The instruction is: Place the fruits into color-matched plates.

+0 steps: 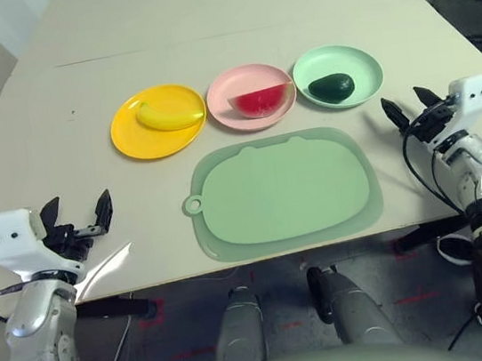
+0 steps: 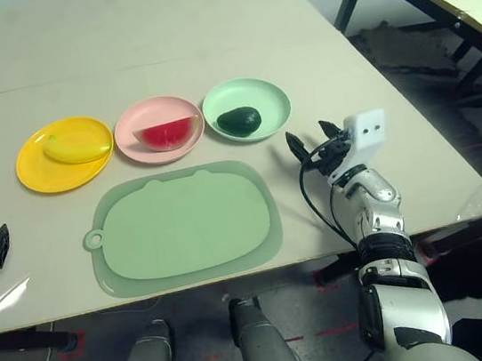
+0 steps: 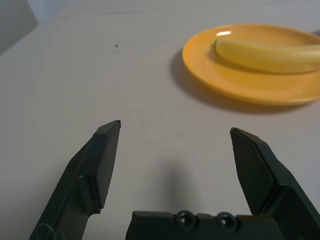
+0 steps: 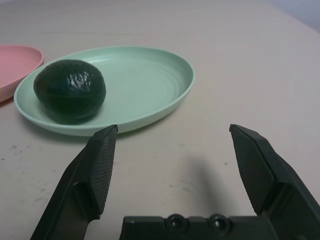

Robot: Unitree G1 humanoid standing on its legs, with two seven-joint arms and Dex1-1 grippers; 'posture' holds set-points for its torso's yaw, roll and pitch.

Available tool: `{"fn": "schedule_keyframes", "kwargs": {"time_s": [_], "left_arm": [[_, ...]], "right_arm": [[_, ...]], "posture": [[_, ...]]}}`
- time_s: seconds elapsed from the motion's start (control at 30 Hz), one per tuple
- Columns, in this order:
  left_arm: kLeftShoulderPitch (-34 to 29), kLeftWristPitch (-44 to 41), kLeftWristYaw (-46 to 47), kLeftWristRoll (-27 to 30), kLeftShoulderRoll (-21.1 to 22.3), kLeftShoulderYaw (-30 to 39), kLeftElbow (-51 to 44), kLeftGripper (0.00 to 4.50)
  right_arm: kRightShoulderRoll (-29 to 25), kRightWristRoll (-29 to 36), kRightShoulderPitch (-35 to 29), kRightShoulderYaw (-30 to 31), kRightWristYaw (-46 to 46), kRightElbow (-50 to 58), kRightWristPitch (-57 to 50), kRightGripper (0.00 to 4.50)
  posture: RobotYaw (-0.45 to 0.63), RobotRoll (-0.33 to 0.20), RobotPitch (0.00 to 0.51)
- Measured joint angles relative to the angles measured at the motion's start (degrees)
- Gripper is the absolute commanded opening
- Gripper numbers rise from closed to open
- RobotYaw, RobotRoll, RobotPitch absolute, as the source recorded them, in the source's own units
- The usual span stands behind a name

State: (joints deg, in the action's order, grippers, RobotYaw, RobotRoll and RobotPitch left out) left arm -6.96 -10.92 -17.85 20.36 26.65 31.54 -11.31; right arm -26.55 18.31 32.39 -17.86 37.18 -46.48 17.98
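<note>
With every fruit plated, both wide, empty claws, left [image 1: 78, 214] and right [image 1: 409, 101], are best drawn back toward the surface's near edge [image 1: 170, 280].

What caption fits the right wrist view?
Right gripper open above the table, beside the mint green plate holding the dark green avocado.

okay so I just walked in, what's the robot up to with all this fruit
Nothing is being handled right now: the left hand and right hand are both open and empty over the table. The toy banana lies on the yellow plate, the watermelon wedge on the pink one, and the avocado on the mint one, so the color matching looks done.
</note>
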Motion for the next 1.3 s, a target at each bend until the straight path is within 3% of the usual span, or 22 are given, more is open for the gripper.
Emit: {"fn": "schedule_keyframes", "kwargs": {"time_s": [0.63,1.03,1.3], "left_arm": [[1.58,1.58,-1.7,-2.58,2.23,-2.06,1.88,4.46],[4.09,1.6,-3.05,-2.48,3.7,-2.4,3.99,4.46],[2.35,1.63,-2.96,-2.53,3.68,-2.62,3.65,4.46]], "right_arm": [[4.8,-1.67,2.64,3.21,0.7,-0.08,1.77,4.5],[6.98,-4.19,-5.01,4.81,-8.15,17.1,-1.45,4.5],[6.78,-6.5,-5.75,5.78,-11.36,19.52,-4.03,4.5]], "posture": [[0.1,0.0,0.244],[0.08,0.0,0.261],[0.12,0.0,0.266]]}}
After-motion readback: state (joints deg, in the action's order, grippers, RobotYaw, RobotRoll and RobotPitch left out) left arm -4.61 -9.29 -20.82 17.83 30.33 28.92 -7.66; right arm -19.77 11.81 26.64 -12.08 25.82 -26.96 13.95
